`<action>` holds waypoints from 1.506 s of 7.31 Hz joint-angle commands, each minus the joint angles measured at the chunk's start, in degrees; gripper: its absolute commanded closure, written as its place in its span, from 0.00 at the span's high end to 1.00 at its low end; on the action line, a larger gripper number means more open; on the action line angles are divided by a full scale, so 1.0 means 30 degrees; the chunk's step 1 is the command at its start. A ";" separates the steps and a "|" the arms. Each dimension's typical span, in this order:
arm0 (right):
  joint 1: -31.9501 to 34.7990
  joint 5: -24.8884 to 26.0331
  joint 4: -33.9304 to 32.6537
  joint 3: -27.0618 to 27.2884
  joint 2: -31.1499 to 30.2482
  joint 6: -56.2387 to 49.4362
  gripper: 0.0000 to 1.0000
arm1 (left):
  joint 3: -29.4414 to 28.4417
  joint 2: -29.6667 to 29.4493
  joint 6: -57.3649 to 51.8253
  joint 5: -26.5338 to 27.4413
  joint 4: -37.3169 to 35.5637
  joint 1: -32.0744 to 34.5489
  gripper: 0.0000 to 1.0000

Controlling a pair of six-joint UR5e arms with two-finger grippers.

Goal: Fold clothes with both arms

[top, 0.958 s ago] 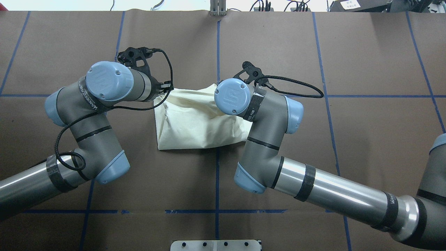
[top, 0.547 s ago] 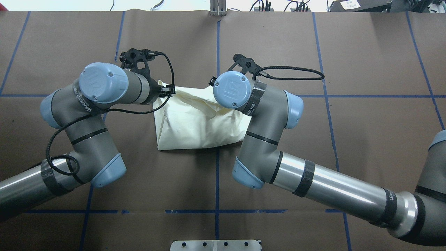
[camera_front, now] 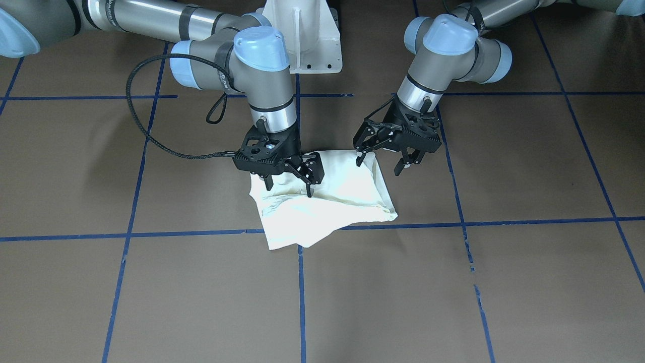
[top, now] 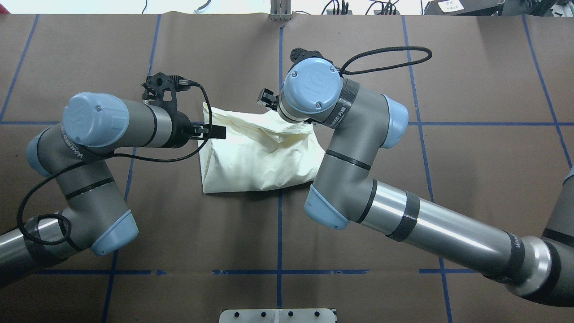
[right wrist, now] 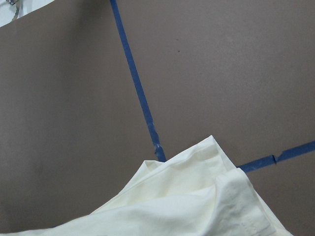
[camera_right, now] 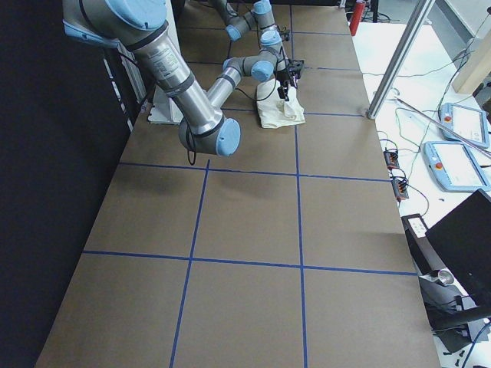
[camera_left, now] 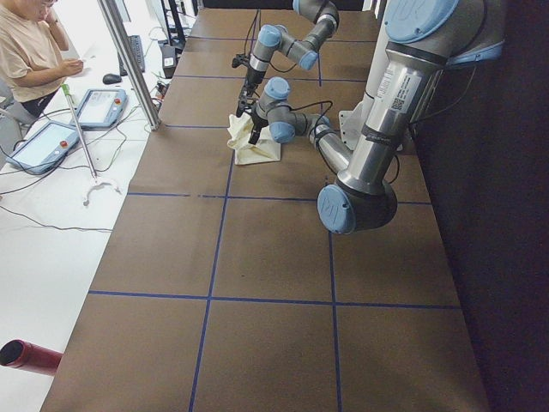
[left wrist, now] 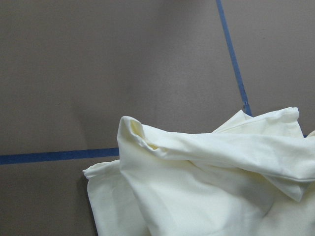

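at mid-table, by the crossing blue tape lines [top: 279,233], the t-shirt [camera_front: 332,206] lies as a lumpy cream bundle, plain side up, its top rumpled. the left gripper [camera_front: 378,167] and right gripper [camera_front: 288,189] hang wide open over its two ends, holding nothing. i'd judge a fold already laid; next calls for pinching an edge cleanly.

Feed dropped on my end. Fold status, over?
Left gripper open at edge of shirt. Right gripper open over it. Shirt roughly folded, plain cream up. No obstruction seen.
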State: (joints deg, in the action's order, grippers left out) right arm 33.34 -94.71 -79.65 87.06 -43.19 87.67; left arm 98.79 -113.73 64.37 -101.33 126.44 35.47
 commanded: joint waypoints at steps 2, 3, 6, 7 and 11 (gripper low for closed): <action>0.0488 -0.0452 0.0095 0.0541 -0.0721 -0.0776 1.00 | -0.3389 0.0585 -0.4275 0.0437 0.7616 -0.0750 1.00; 0.0459 -0.0452 0.0095 0.0570 -0.0693 -0.0748 1.00 | -0.3658 0.0556 -0.5535 0.0351 0.7686 -0.0779 1.00; 0.0488 -0.0452 0.0095 0.0658 -0.0839 -0.0777 1.00 | -0.3807 0.0381 -0.7683 0.0234 0.7775 -0.1157 1.00; 0.0488 -0.0423 0.0095 0.0658 -0.0868 -0.0777 1.00 | -0.3807 0.0496 -0.7716 0.0233 0.7949 -0.1537 1.00; 0.0488 -0.0394 0.0124 0.0687 -0.1102 -0.0777 1.00 | -0.3749 0.0643 -0.7452 0.0233 0.8272 -0.1805 0.54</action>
State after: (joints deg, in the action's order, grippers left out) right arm 34.80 -95.92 -79.34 89.11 -46.30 85.34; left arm 87.44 -111.88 41.84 -100.63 150.89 30.14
